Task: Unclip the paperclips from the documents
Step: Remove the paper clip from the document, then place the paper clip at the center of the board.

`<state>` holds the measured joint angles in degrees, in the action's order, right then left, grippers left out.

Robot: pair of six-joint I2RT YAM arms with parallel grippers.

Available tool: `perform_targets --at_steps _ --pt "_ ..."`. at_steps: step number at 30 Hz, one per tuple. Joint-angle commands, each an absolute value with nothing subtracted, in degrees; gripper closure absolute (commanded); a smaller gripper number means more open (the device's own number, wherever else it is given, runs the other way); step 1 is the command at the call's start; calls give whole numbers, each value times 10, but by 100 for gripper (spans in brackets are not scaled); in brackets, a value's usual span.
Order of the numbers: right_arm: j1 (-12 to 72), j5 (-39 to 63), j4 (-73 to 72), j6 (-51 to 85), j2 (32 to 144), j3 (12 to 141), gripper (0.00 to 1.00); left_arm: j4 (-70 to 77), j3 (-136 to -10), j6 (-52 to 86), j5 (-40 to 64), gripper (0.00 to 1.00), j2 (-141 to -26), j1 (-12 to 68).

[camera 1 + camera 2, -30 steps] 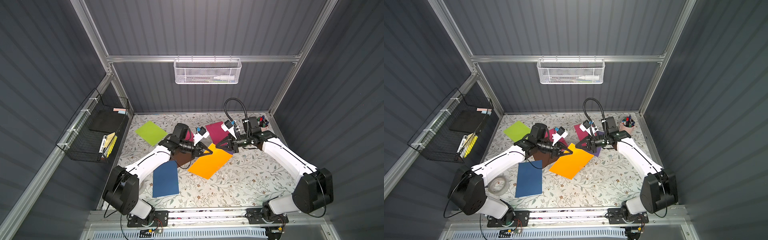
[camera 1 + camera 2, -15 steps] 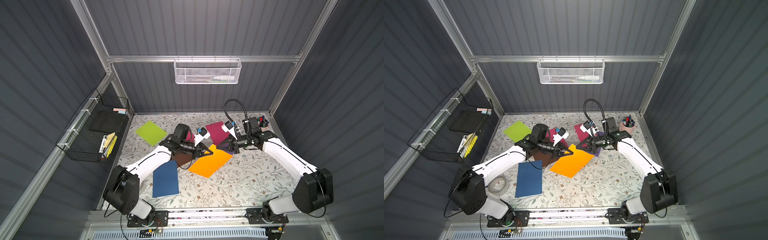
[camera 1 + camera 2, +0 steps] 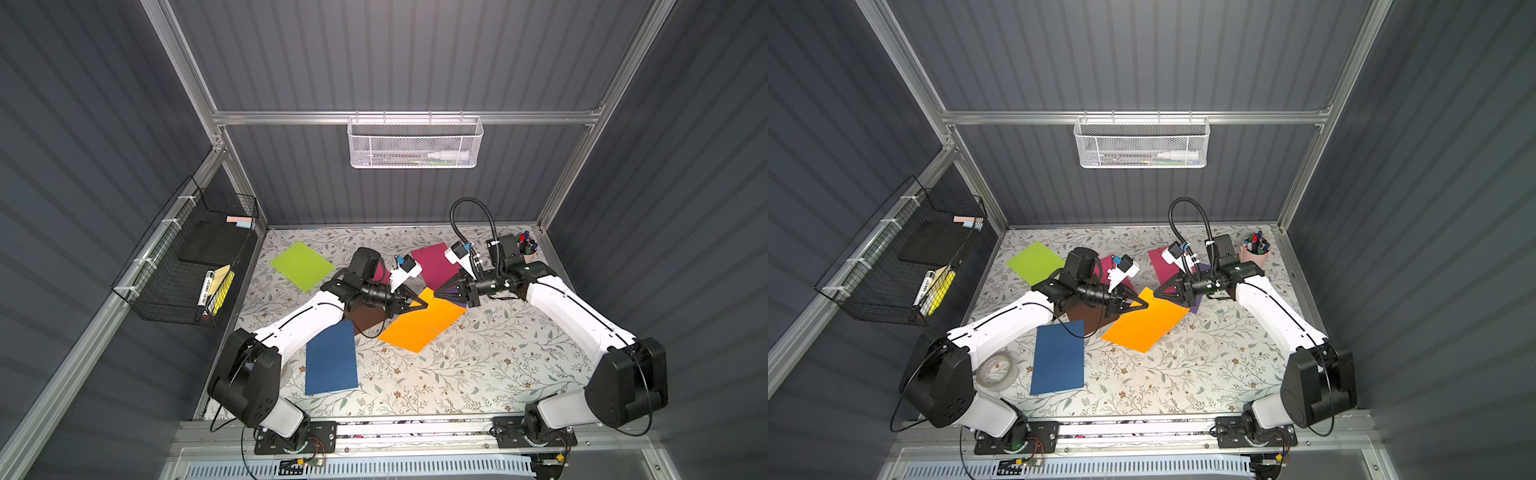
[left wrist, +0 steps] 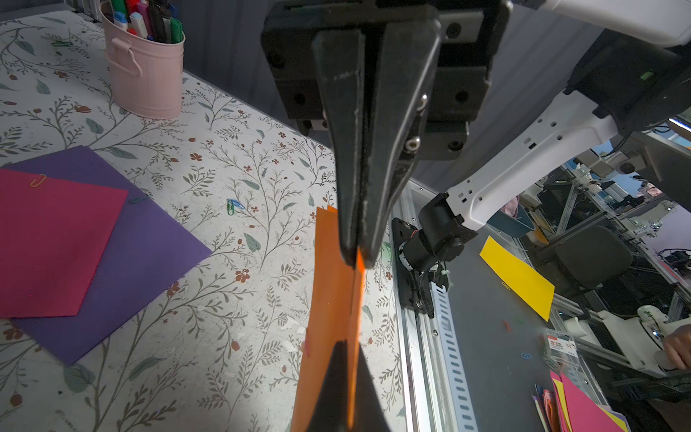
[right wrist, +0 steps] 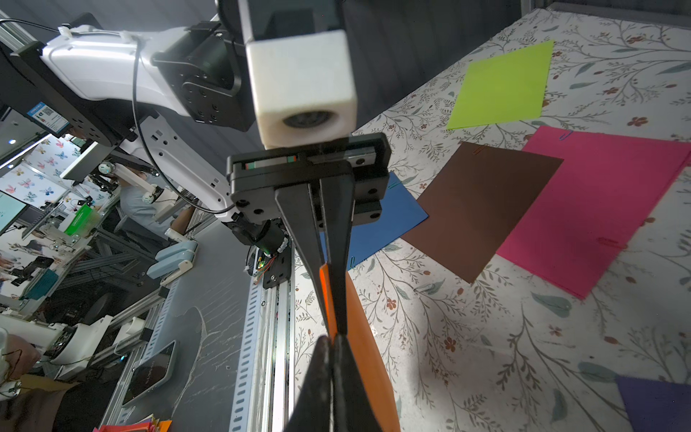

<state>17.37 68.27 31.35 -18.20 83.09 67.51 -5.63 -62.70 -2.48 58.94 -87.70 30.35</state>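
**Top views.** The orange sheet (image 3: 419, 328) lies mid-table with its far corner raised. Both arms meet at that corner.
- The left gripper (image 3: 423, 306) is closed flat on the corner's edge.
- The right gripper (image 3: 436, 295) is also closed, tip just beside the left's.
- The brown sheet (image 3: 368, 318) touches the orange sheet on the left arm's side, and the navy sheet (image 3: 331, 359) lies beyond it.
- The lime sheet (image 3: 302, 266) sits well apart, toward the far wall.
- The magenta sheet (image 3: 434, 262) lies just behind the orange sheet, and a sliver of the purple sheet (image 3: 1195, 309) shows at its right-arm side.
- The tape roll (image 3: 996, 372) is well away, by the left arm's base.
- No clips can be made out in both top views.

**Left wrist.** The left gripper (image 4: 346, 346) has its fingers pressed together on the orange sheet (image 4: 332, 299), which stands nearly edge-on.
- The right gripper (image 4: 356, 260) faces it, pinched shut on the same edge.
- I cannot tell whether a clip sits inside either pinch.
- Loose paperclips (image 4: 232, 205), blue and green, lie on the table near the orange sheet.
- Beyond them lies the purple sheet (image 4: 149, 239) with a green clip (image 4: 138, 200) at its edge.
- The magenta sheet (image 4: 48, 239) lies on top of it, carrying an orange clip (image 4: 37, 180).
- The pink cup (image 4: 144, 71) of pens stands farthest off.

**Right wrist.** The right gripper (image 5: 332, 338) and left gripper (image 5: 336, 329) meet tip to tip, both shut on the orange sheet (image 5: 366, 355).
- The navy sheet (image 5: 389, 220) lies just past the orange sheet.
- Next come the brown sheet (image 5: 482, 209) with a red clip (image 5: 478, 150), then the pink sheet (image 5: 598, 209) with a blue clip (image 5: 565, 135).
- The lime sheet (image 5: 501, 86) is farthest.
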Motion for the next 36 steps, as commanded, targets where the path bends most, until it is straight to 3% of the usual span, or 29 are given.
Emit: perform_targets --at_steps 1,22,27,36 --pt "157 695 301 -187 810 676 95 -101 -622 -35 570 100 -892 302" --pt "139 681 290 -171 799 672 95 -106 -624 -34 564 100 -897 302" --pt "114 556 281 -91 798 658 100 -118 -635 -37 565 100 -893 302" --pt "48 300 234 123 740 473 100 -103 -654 -21 545 100 -863 301"
